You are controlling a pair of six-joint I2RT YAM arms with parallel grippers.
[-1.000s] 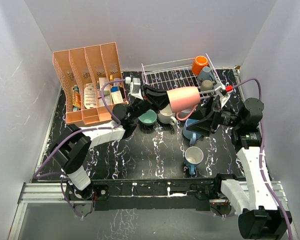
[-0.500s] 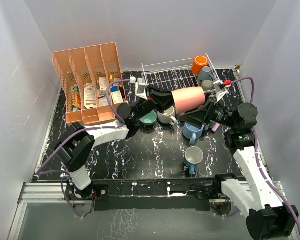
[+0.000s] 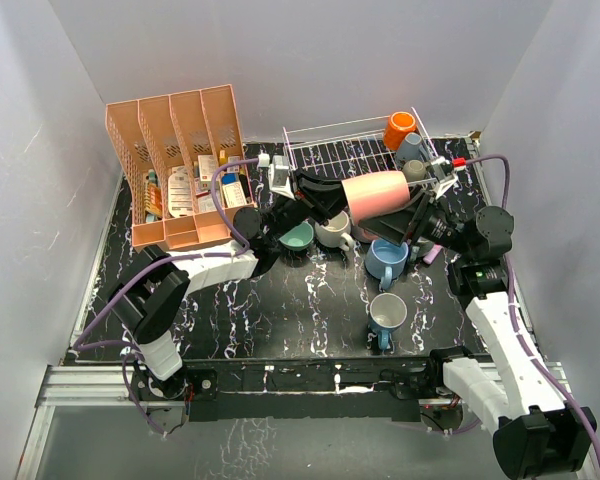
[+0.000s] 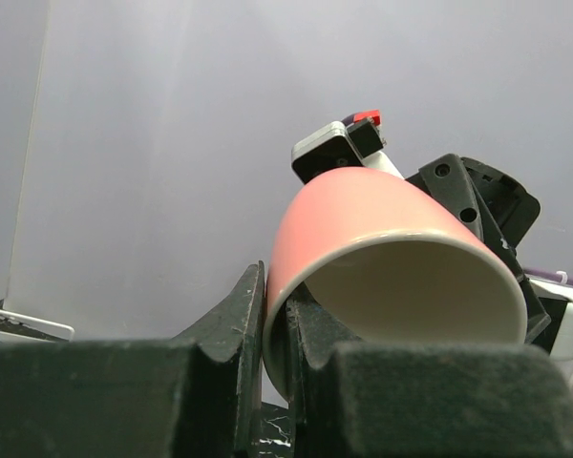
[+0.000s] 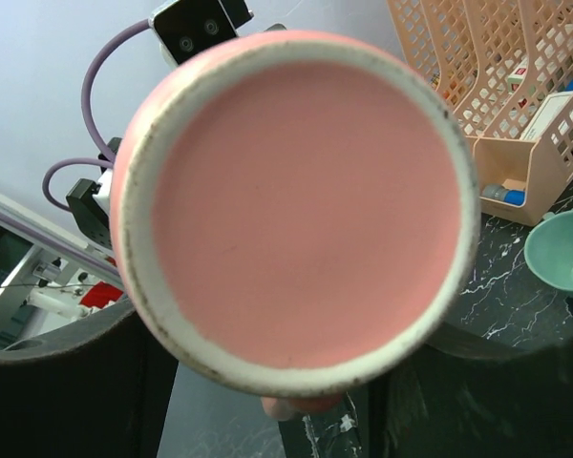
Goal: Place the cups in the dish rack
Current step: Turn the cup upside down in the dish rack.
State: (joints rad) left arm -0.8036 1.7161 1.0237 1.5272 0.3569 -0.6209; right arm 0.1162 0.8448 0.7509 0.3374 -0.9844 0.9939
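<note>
As the left gripper [image 4: 277, 334] clamps tight on the rim of a pink mug [image 3: 375, 195], one finger inside the mouth and one outside the wall, the mug hangs on its side in the air above the tabletop [image 3: 300, 300], just in front of the near edge of the white wire rack [image 3: 340, 155]. Its mouth faces the left arm and its flat base faces the right gripper [image 3: 398, 225], whose jaws stand apart on either side of that base. Whether they press on it cannot be told from any view. Along the rack's right side sit an orange mug [image 3: 399, 130] and, just in front of it, two greyish mugs [image 3: 412, 150]; the rest of the grid bottom shows bare wire. Below the held mug, a teal mug [image 3: 297, 236] and a cream mug [image 3: 332, 230] stand side by side on the dark marbled tabletop, with a blue mug [image 3: 386, 260] just to their right under the right gripper. A pale-blue mug [image 3: 387, 313] stands apart, nearer the arm bases. A salmon organizer [image 3: 175, 165] holding small items occupies the far left corner, beside the rack.
</note>
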